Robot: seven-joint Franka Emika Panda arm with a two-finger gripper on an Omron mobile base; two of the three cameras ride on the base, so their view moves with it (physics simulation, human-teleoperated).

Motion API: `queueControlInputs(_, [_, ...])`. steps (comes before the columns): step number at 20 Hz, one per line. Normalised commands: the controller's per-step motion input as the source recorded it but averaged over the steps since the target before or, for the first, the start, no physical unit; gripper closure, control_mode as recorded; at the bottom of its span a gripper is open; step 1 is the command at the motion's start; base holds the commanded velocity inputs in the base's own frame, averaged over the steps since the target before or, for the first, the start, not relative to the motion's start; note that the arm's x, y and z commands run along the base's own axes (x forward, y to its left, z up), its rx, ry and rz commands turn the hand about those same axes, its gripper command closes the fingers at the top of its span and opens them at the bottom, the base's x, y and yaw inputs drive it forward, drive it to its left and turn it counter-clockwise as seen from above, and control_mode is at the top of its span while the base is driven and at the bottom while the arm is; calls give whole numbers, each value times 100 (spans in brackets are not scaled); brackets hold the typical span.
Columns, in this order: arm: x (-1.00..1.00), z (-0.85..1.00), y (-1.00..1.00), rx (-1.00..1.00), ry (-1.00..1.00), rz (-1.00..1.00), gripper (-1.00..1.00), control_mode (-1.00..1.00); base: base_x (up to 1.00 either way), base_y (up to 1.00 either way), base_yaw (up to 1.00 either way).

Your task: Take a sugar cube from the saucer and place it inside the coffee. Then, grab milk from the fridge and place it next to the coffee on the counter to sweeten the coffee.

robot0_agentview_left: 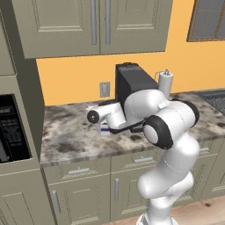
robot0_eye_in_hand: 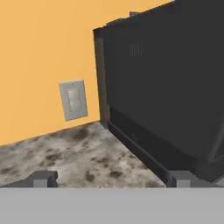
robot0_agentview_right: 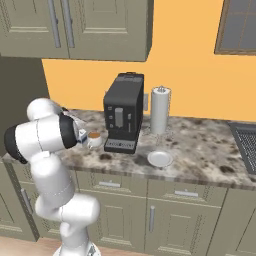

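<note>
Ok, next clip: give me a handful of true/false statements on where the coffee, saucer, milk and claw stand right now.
1. The coffee stands on the counter left of the black coffee machine. True.
2. The saucer sits on top of the coffee machine. False: it lies on the counter, in front of the paper towel roll.
3. The milk stands on the counter, partly hidden behind the arm. True.
4. The claw is shut on the milk. False: its fingertips stand wide apart with nothing between them.
5. The hand view faces the window. False: it faces the coffee machine's side and a wall outlet.
</note>
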Motion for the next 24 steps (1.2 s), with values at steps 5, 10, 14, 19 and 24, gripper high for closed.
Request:
queueControlInputs(5, [-23, 69, 0, 0, -19, -10, -100, -100, 0, 0, 0])
queueControlInputs(10, [-89, 69, 0, 0, -32, -3, -100, -100, 0, 0, 0])
queueControlInputs(14, [-100, 60, -15, 0, -51, 0, -100, -100, 0, 0, 0])
queueControlInputs(19, [-100, 55, -23, 0, -54, 0, -100, -100, 0, 0, 0])
queueControlInputs(24, [-100, 59, -6, 0, -60, 0, -100, -100, 0, 0, 0])
